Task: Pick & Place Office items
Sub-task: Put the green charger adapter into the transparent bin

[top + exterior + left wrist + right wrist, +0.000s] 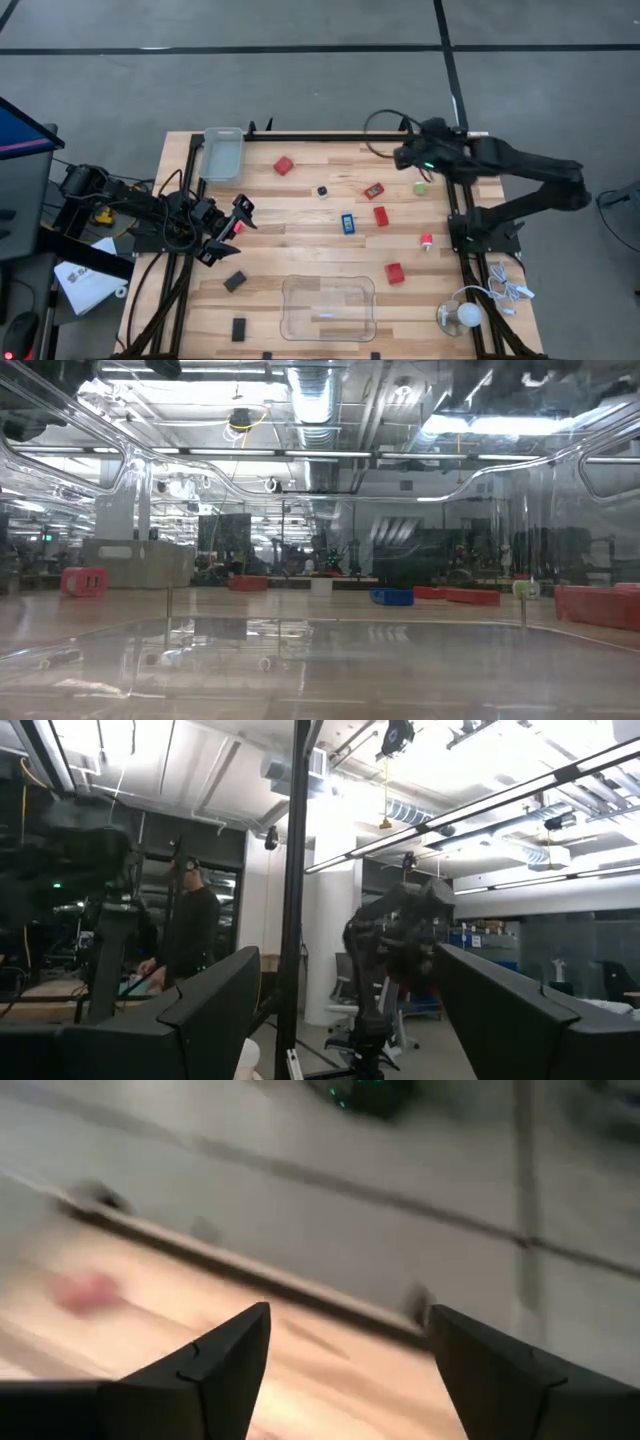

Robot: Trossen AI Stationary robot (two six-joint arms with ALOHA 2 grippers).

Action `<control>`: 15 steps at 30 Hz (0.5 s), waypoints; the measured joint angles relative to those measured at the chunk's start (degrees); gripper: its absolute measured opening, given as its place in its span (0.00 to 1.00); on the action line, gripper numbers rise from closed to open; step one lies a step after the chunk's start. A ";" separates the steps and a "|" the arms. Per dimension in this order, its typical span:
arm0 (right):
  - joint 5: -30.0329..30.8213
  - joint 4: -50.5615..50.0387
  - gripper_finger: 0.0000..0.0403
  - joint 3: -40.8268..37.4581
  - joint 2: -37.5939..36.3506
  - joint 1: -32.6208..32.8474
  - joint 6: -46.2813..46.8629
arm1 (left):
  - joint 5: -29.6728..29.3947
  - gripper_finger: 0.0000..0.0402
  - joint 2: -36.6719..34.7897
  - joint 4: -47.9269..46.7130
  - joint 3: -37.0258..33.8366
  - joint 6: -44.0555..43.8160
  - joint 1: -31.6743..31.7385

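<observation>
1. High view shows the left pincer (243, 212) over the left side of the wooden worktop (300, 215); its fingers stand apart and nothing is between them.
2. Left wrist view shows the same two dark fingers (215, 1005) wide apart, pointing up into the room, where a person (190, 930) stands far behind.
3. Right pincer (400, 156) is above the far right part of the worktop, near the back edge. In the right wrist view its fingers (225, 1355) are spread wide, with only bare wood between them; it holds nothing.
4. The office items lie scattered on the worktop: red blocks (284, 165) at the back and (394, 272) nearer the front, a blue piece (347, 223) in the middle, black rectangles (234, 281) at the front left, and a small green bit (421, 187) near the right pincer.
5. One clear tray (224, 152) sits at the back left corner; another clear tray (328, 306) sits at the front centre.
</observation>
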 joint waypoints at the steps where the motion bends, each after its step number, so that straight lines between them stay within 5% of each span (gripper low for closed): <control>1: -1.63 -3.57 0.66 1.12 2.31 -2.27 1.08 | -0.01 0.74 0.00 -0.02 0.00 0.00 0.00; 9: -11.96 -16.42 0.66 -2.24 13.67 -17.79 2.09 | -0.03 0.74 0.00 -0.37 0.00 -1.32 0.00; 15: -14.42 -13.89 0.66 -13.16 13.06 -23.14 -0.83 | -0.07 0.74 0.00 -1.70 0.00 -1.46 0.00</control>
